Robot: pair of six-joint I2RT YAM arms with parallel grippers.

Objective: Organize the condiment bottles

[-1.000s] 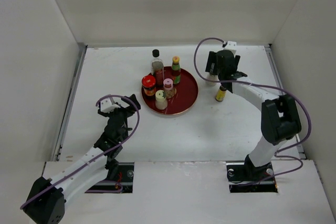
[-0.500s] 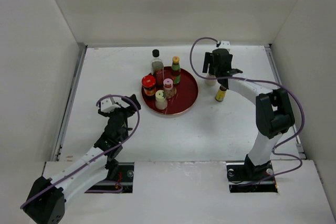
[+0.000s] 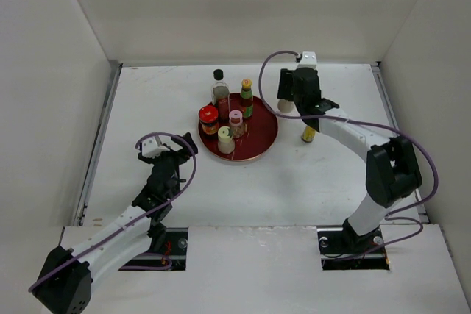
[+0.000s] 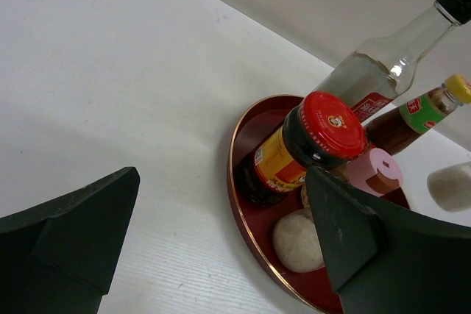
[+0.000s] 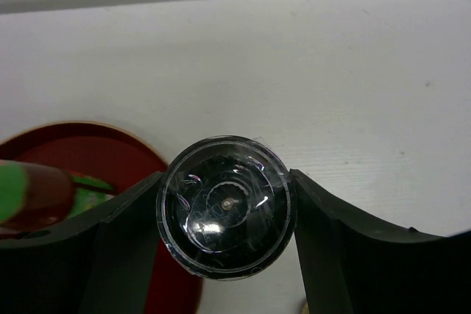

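The round dark-red plate [image 3: 261, 141] holds a clear bottle with a black cap [image 3: 218, 86], a green-labelled bottle with an orange cap [image 3: 246, 97], a red-capped jar [image 3: 208, 118], a pink-capped bottle [image 3: 235, 119] and a cream-capped bottle [image 3: 225, 138]. My right gripper [image 3: 285, 103] is shut on a pale jar with a dark grey cap [image 5: 225, 206], held just right of the plate's rim [image 5: 110, 134]. A yellow-capped bottle [image 3: 309, 134] stands on the table, partly hidden by the right arm. My left gripper [image 3: 179, 154] is open and empty, left of the plate; its view shows the red-capped jar [image 4: 324, 126].
White walls close in the table on the left, the back and the right. The right arm reaches over the table's right half. The left arm lies low along the front left.
My right gripper has moved left towards the plate with the grey-capped jar in it. The left arm has not moved.
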